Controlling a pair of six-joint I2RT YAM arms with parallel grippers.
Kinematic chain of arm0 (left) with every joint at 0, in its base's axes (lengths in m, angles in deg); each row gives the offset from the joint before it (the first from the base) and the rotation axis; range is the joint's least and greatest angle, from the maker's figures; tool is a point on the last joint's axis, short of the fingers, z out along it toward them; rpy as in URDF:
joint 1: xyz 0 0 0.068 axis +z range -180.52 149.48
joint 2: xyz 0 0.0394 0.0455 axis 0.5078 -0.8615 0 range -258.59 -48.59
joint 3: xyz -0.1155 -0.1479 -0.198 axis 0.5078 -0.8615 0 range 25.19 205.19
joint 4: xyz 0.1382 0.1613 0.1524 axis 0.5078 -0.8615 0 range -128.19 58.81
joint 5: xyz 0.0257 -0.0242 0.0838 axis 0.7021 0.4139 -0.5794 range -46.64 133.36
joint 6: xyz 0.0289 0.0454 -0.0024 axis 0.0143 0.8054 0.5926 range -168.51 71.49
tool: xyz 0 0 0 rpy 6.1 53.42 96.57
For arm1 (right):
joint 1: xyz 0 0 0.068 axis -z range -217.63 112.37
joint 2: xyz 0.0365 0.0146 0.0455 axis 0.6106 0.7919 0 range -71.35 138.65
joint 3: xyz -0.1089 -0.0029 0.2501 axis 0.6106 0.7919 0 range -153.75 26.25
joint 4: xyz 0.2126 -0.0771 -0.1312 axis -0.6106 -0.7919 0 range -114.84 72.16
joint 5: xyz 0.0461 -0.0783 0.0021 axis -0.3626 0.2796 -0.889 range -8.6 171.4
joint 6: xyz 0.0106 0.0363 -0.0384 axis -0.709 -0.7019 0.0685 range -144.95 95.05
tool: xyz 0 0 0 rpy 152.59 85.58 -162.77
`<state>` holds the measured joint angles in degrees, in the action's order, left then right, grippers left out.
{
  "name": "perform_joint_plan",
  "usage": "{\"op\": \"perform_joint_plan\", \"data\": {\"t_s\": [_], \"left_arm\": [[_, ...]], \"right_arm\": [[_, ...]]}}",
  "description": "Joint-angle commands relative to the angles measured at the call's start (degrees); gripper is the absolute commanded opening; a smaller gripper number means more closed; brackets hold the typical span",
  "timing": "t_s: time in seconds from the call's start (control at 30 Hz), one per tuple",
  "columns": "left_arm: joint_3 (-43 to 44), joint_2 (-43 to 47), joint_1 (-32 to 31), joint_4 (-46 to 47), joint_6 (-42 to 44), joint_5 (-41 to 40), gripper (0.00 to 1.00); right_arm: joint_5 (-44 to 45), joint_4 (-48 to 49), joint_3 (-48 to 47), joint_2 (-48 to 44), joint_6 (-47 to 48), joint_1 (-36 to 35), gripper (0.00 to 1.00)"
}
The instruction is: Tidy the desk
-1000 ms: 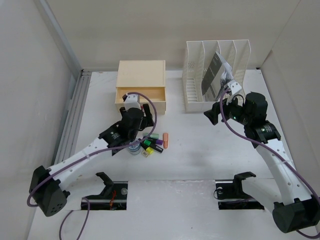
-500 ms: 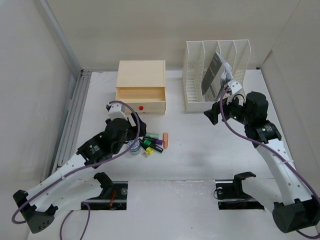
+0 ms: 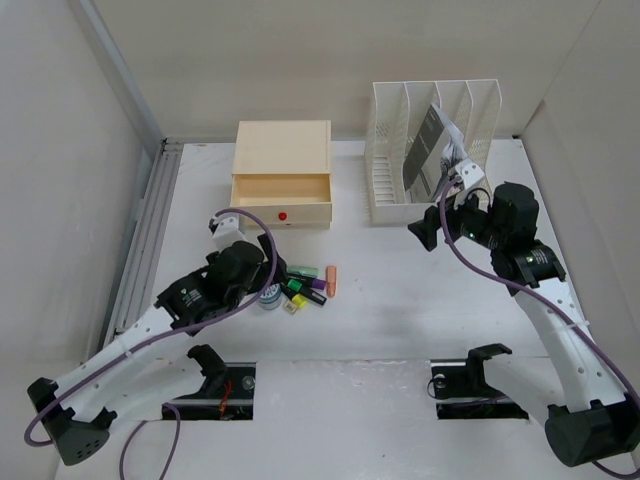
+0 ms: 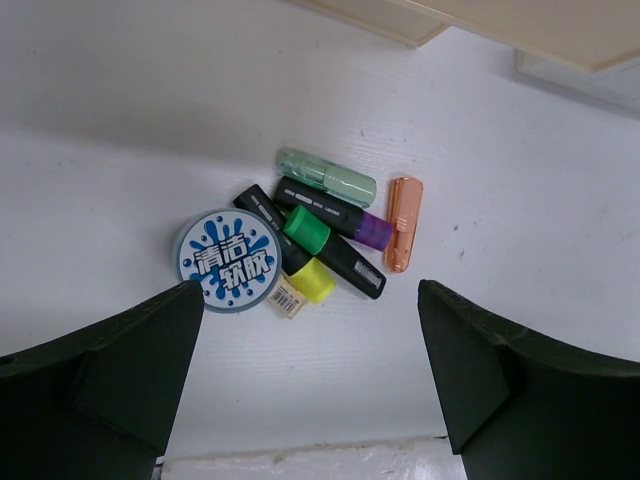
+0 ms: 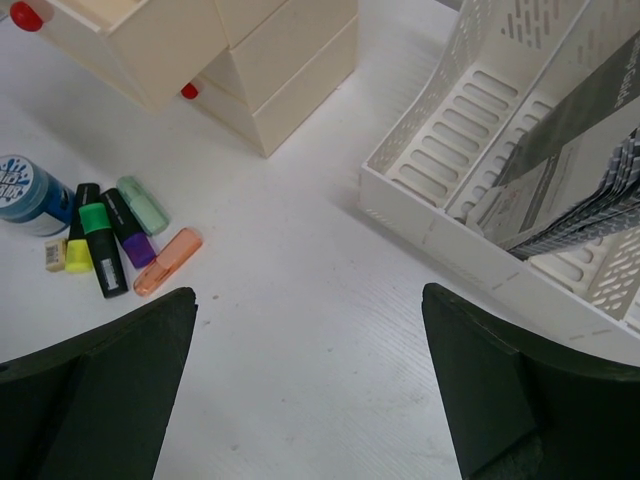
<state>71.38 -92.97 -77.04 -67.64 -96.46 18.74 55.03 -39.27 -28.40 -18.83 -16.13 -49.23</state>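
The desk (image 3: 400, 310) is a white tabletop. A cluster of highlighters (image 3: 305, 283) lies at its middle left beside a round blue-labelled jar (image 3: 269, 297). An orange highlighter (image 3: 331, 280) lies at the cluster's right. My left gripper (image 3: 268, 268) hovers open just above and to the near left of the cluster. The left wrist view shows the jar (image 4: 228, 260) and highlighters (image 4: 330, 225) ahead of the empty left gripper (image 4: 308, 295). My right gripper (image 3: 440, 222) is open and empty in front of the file rack (image 3: 390, 150). In its own view the right gripper (image 5: 308, 295) hangs over bare desk (image 5: 300, 330).
A beige drawer box (image 3: 282, 150) stands at the back with its drawer (image 3: 280, 188) pulled out, red knob in front. The white slotted rack (image 5: 480, 200) holds a dark booklet (image 5: 590, 130) and papers. An aluminium rail (image 3: 150, 230) runs along the left. Cutouts (image 3: 225, 385) (image 3: 470, 385) sit near the arm bases.
My left arm has drawn back from the open drawer toward the near left, and its jaws have spread wider. The right arm has stayed put while its jaws opened a little more.
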Motion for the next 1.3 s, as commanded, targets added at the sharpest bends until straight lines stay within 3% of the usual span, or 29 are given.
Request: {"op": "perform_joint_plan", "data": {"t_s": [0.0,0.4,0.57,0.9,1.27], "left_arm": [[-0.7,-0.6,-0.2,-0.6,-1.6,-0.6,0.87],[12.1,-14.1,-0.2,-8.9,2.2,-6.7,0.88],[12.6,-16.0,0.5,-7.2,5.5,-5.5,0.89],[4.3,-14.0,1.9,-1.6,2.8,2.0,0.9],[-3.0,-13.4,1.9,2.9,-1.7,1.0,0.9]], "right_arm": [[-2.7,-0.6,-2.7,-0.9,1.1,0.3,0.99],[-3.2,-0.6,-3.3,-0.9,1.1,0.3,0.99],[-3.2,-0.6,-3.3,-1.4,1.1,0.3,0.99],[-3.8,-0.6,-3.3,-1.4,1.1,0.3,0.99],[-4.3,-1.2,-3.3,-1.4,1.1,0.3,0.99]]}}
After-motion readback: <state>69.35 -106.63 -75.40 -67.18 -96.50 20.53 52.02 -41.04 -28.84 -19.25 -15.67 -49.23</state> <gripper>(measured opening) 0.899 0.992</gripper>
